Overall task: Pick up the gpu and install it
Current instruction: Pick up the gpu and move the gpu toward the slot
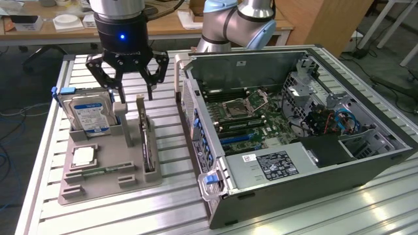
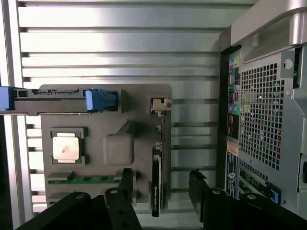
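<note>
The gpu (image 1: 145, 143) is a thin dark card standing on its long edge in a slot of the grey holder (image 1: 107, 185), with its metal bracket at the far end. My gripper (image 1: 135, 96) hangs open just above that far end, one finger on each side of the card and clear of it. In the wrist view I look straight down on the gpu (image 2: 157, 184) as a narrow dark strip, with the gripper (image 2: 162, 181) straddling it and a black fingertip (image 2: 126, 178) to each side. Nothing is held.
The holder also carries a hard drive (image 1: 91, 115) with a blue-white label, a processor chip (image 1: 83, 155) and a green memory stick (image 1: 104, 171). An open computer case (image 1: 365, 166) lies at the exterior view's right, close beside the holder. Another robot arm (image 1: 235, 22) stands behind it.
</note>
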### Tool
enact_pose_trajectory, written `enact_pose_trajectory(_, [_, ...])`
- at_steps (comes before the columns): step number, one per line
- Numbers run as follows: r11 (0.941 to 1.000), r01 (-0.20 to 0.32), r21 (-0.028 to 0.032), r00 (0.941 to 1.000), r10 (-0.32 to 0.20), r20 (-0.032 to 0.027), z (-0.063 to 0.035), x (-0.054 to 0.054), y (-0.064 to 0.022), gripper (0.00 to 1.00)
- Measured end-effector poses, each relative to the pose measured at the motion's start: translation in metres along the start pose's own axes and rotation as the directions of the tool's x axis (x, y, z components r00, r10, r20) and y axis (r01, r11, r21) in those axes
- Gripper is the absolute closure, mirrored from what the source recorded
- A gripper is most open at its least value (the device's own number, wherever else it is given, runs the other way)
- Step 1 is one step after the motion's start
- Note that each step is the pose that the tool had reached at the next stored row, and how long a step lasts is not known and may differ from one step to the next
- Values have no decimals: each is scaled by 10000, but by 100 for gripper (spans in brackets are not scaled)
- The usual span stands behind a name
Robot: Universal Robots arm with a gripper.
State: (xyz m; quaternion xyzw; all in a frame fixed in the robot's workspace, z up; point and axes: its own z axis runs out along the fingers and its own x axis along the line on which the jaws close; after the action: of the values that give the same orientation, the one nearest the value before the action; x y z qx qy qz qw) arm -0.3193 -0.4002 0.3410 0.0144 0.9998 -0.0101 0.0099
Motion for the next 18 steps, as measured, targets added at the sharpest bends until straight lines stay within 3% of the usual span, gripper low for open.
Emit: enact_pose_trajectory(18, [10000, -25, -7, 10000, 25, -3, 114, 1, -28, 41])
